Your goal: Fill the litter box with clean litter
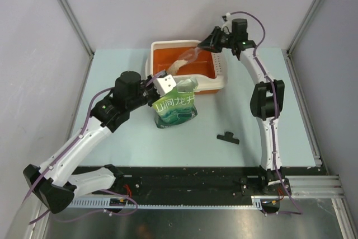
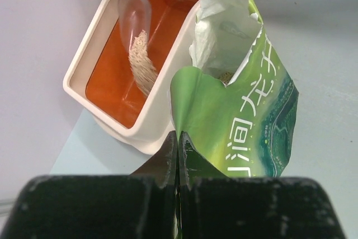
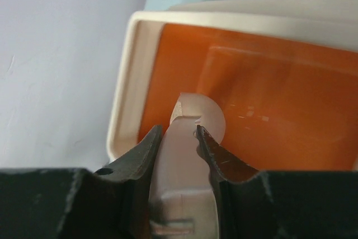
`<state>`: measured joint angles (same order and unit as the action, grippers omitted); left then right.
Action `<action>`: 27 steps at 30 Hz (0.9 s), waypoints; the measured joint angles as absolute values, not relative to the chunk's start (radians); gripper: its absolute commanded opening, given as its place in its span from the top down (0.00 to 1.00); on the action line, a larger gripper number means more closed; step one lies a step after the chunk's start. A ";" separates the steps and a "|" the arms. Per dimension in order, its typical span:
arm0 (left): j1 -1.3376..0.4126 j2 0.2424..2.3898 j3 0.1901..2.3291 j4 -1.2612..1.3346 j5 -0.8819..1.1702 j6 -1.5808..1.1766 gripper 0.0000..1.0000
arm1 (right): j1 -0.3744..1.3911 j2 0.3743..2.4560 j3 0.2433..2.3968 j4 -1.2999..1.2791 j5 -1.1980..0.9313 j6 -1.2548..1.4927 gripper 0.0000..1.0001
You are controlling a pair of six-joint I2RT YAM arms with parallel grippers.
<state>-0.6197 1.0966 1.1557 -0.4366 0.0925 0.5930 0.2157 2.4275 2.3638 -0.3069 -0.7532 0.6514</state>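
Observation:
The litter box (image 1: 168, 43), orange inside with a cream rim, stands at the back of the table. My right gripper (image 1: 211, 43) is above its right end, shut on the handle of a clear plastic scoop (image 1: 193, 55). The scoop tilts down to the left. Clean litter (image 2: 142, 68) streams from the scoop (image 2: 133, 9) onto the orange floor of the box (image 2: 84, 65). My left gripper (image 2: 179, 138) is shut on the top edge of an open green pouch (image 2: 246, 121), which stands against the front of the box. In the right wrist view, my right gripper (image 3: 178, 131) clamps the scoop (image 3: 184, 155) over the box (image 3: 126, 82).
A small black clip (image 1: 228, 137) lies on the pale blue table, front right of the pouch (image 1: 176, 107). Grey walls with metal posts close in the back and both sides. Pale granules (image 2: 224, 75) show inside the pouch's mouth.

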 measured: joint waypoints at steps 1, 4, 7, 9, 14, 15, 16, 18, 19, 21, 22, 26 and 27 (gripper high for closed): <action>-0.620 1.087 1.148 -0.437 0.096 0.592 1.00 | 0.194 2.424 2.352 -0.319 -0.749 0.643 1.00; -0.621 1.075 1.139 -0.437 0.109 0.591 1.00 | 0.117 2.416 2.326 -0.350 -0.742 0.602 1.00; -0.621 1.075 1.139 -0.437 0.117 0.585 1.00 | 0.063 2.398 2.323 -0.397 -0.716 0.516 1.00; -0.622 1.075 1.139 -0.437 0.126 0.582 1.00 | 0.062 2.368 2.323 -0.449 -0.664 0.416 1.00; -0.621 1.075 1.139 -0.437 0.142 0.575 1.00 | 0.190 2.276 2.338 -0.530 -0.496 0.185 1.00; -0.622 1.075 1.139 -0.437 0.143 0.575 1.00 | 0.227 2.251 2.338 -0.542 -0.457 0.138 1.00; -0.622 1.075 1.139 -0.437 0.143 0.575 1.00 | 0.258 2.226 2.337 -0.551 -0.422 0.098 1.00; -0.622 1.075 1.139 -0.437 0.142 0.575 1.00 | 0.313 2.173 2.330 -0.559 -0.379 0.033 1.00; -0.622 1.075 1.139 -0.437 0.143 0.575 1.00 | 0.335 2.136 2.317 -0.562 -0.375 0.003 1.00; -0.621 1.073 1.139 -0.437 0.142 0.576 1.00 | 0.340 2.060 2.290 -0.564 -0.393 -0.021 1.00; -0.622 1.071 1.138 -0.438 0.142 0.576 1.00 | 0.330 2.018 2.276 -0.566 -0.406 -0.027 1.00; -0.622 1.055 1.124 -0.437 0.142 0.577 1.00 | 0.279 1.867 2.238 -0.580 -0.474 -0.027 1.00; -0.622 1.051 1.120 -0.435 0.142 0.577 1.00 | 0.272 1.834 2.237 -0.585 -0.494 -0.018 1.00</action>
<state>-0.6216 1.0512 1.1198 -0.4351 0.1425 0.5766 0.2718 1.8339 2.2368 -0.5846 -0.4938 -0.0181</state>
